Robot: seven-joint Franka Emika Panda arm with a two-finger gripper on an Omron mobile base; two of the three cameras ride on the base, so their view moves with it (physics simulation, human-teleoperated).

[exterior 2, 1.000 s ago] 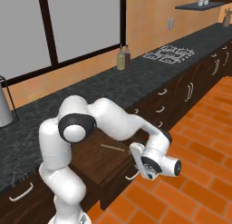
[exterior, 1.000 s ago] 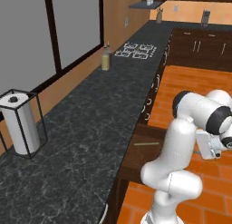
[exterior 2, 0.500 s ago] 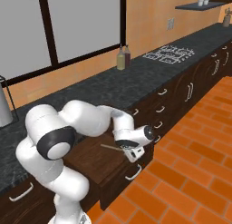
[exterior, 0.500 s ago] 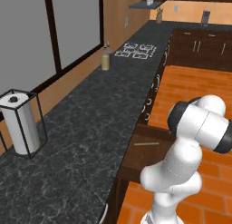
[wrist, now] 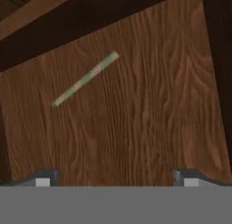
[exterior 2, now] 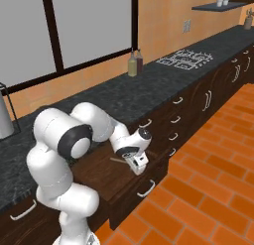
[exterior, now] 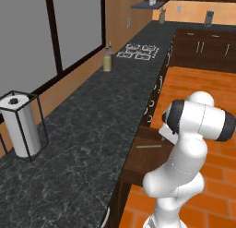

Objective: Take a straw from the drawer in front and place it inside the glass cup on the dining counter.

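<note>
Left base view
Drawer (exterior: 146, 155): pulled out from under the black counter (exterior: 92, 130), wooden floor exposed.
Straw (exterior: 148, 147): flat on the drawer floor, toward the far part of the visible floor, just left of the arm.
Arm: bent over the drawer, elbow joint covering the right part of it.
Towel roll (exterior: 19, 125): upright in a wire holder at the counter's near left.
Bottle (exterior: 107, 61): on the counter by the wall, short of the hob (exterior: 139, 51).

Right base view
Gripper (exterior 2: 138, 163): low over the open drawer (exterior 2: 119, 182), pointing down, just right of the straw.
Straw (exterior 2: 118, 160): on the drawer floor, partly hidden by the wrist.
Handle (exterior 2: 145, 189): pale curved bar on the drawer front.
Jaws: state not readable from this side.
Bottles (exterior 2: 135, 63): two close together on the counter (exterior 2: 129, 97), near the wall.

Hand view
Fingertips (wrist: 44, 177): two tips at the bottom corners, wide apart, nothing between them.
Straw (wrist: 84, 79): pale, greenish-tinted, lying diagonally on the wood grain, well above the tips and left of centre, untouched.
Drawer (wrist: 149, 114): floor across most of the frame, dark walls at top and right.
</note>
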